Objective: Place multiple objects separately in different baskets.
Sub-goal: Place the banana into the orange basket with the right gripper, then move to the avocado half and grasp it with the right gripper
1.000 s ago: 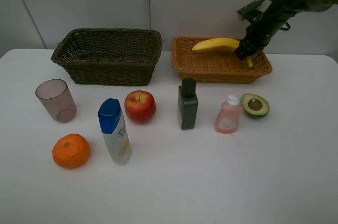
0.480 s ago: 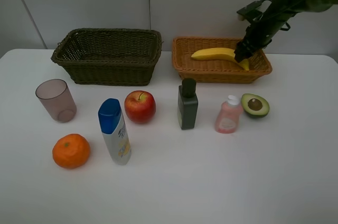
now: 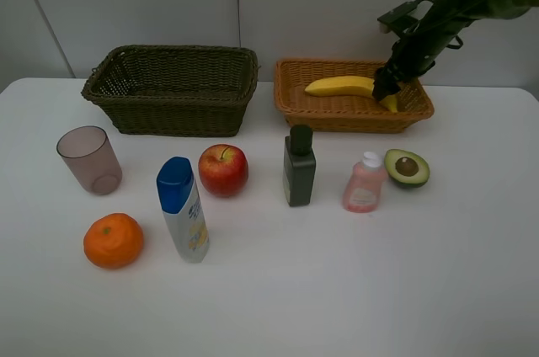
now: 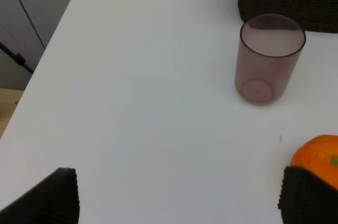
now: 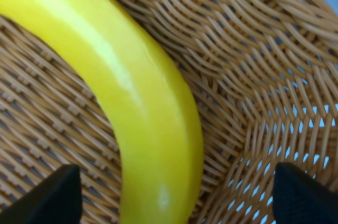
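Your right gripper [image 5: 177, 197] hangs inside the orange-tan basket [image 3: 354, 109], at its right end as seen from the high camera. Its jaws are parted, with a gap on either side of the banana [image 3: 341, 85], which lies on the basket's floor. Your left gripper [image 4: 179, 197] sits well away from that basket, jaws spread wide over the table [image 4: 132, 102].

Both the orange-tan basket [image 5: 264, 65] and the dark basket [image 3: 173, 92] are rough woven wicker. The banana [image 5: 142, 102] skin looks smooth, pretty glossy. The cup [image 4: 269, 57] is smooth see-through plastic, apple [image 3: 223, 169] shiny, orange [image 3: 113, 240] dimply, bench [image 3: 337, 290] matt white.
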Controlling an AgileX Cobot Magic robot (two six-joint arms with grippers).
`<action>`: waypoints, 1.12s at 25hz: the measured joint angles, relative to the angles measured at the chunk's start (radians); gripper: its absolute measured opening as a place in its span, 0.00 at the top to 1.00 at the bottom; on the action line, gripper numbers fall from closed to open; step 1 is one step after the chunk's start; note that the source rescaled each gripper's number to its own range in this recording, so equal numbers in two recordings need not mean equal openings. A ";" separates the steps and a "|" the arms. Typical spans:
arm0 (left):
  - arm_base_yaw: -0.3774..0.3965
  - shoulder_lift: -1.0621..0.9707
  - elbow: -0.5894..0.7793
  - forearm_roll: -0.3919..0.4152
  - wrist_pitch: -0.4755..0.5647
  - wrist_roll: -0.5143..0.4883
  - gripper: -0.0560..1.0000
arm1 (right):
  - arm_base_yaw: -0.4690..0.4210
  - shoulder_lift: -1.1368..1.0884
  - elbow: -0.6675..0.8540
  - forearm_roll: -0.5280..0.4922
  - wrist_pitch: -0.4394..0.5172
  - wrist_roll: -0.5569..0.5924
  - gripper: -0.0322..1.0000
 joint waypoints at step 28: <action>0.000 0.000 0.000 0.000 0.000 0.000 0.00 | 0.000 -0.352 0.233 0.035 0.229 0.000 0.10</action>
